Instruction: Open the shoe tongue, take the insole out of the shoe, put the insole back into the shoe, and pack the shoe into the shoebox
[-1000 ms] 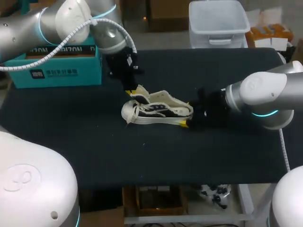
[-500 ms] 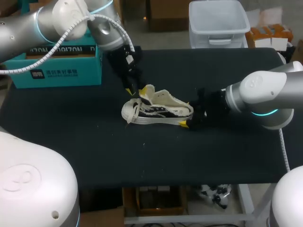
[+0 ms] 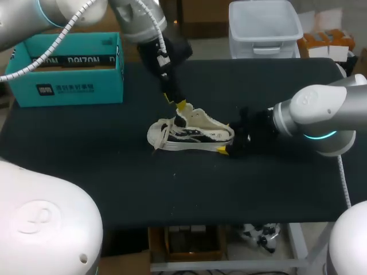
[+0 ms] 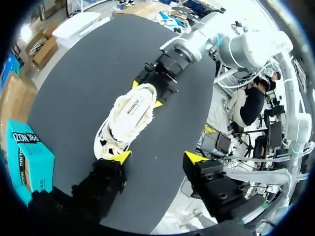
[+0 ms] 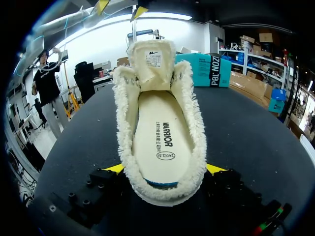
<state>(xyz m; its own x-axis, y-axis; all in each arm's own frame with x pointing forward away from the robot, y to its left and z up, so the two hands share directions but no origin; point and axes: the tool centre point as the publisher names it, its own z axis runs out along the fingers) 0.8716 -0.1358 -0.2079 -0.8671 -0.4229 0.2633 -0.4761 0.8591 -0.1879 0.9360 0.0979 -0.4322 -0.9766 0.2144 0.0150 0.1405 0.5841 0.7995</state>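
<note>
Holding the fleece-lined sneaker by its heel, our right gripper is clenched on it: both yellow fingertips press the heel from opposite sides. Ahead of those fingers we see straight into the sneaker, where the cream insole lies flat inside, ringed by the fleece collar. Farther ahead, the tongue stands raised at the far end of the opening. The sneaker sits sole-down on the black table, toe pointing away from our right gripper.

Our left gripper is released, its two fingers spread wide with nothing between them. It hangs above the sneaker's front half. In the head view one yellow tip is just above the raised tongue, and we cannot tell whether it touches. Ahead of it the sneaker stretches away toward our right gripper, with the white laces just beside one fingertip. The teal shoebox stands open-topped on the table, well apart from the sneaker and off to one side of our left gripper.
</note>
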